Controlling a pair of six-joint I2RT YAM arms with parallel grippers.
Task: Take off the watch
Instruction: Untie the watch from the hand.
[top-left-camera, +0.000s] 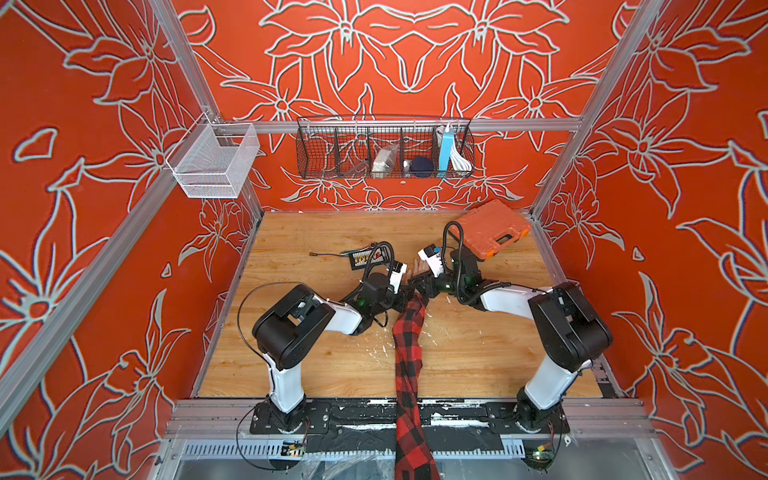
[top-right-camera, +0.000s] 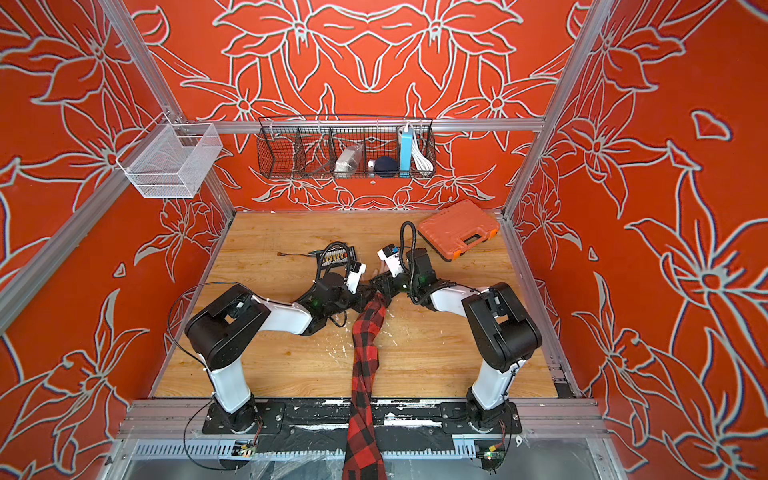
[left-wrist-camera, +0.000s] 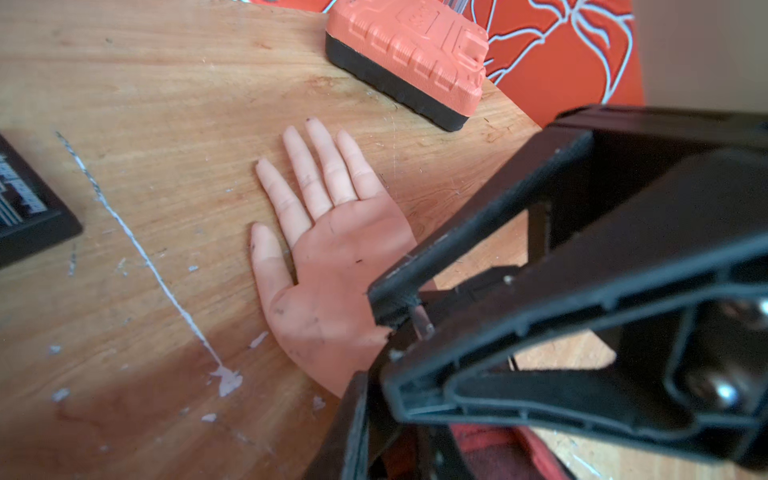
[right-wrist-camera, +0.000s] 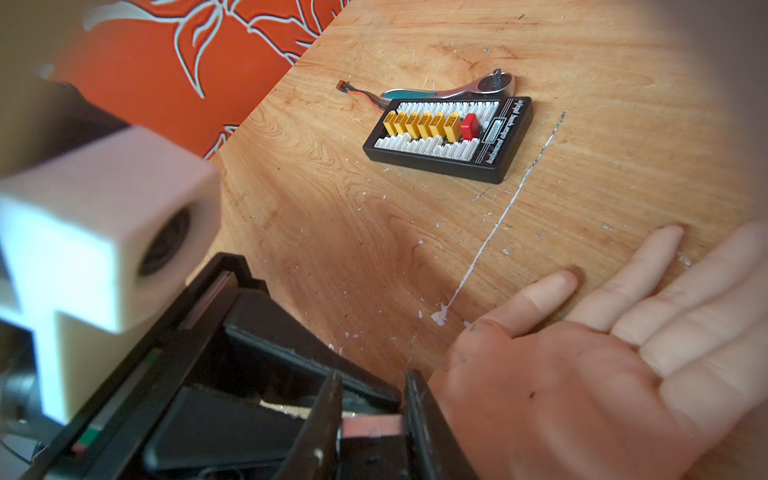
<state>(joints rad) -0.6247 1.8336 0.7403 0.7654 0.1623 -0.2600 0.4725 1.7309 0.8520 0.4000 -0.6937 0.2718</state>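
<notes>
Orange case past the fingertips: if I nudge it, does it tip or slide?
The orange case lies flat and low on the table, so it likely slides rather than tips. Its ribbed moulded shell looks stiff. Weight is unclear: it is shut.

Looks over a scratched light-wood tabletop (right-wrist-camera: 353, 249). Finds a pale open hand (right-wrist-camera: 582, 382) lying palm up, just beside the right gripper (right-wrist-camera: 371, 386). Shows a black rectangular board with yellow connectors (right-wrist-camera: 449, 137) farther off, with a chrome ratchet (right-wrist-camera: 457, 89) just behind it.
</notes>
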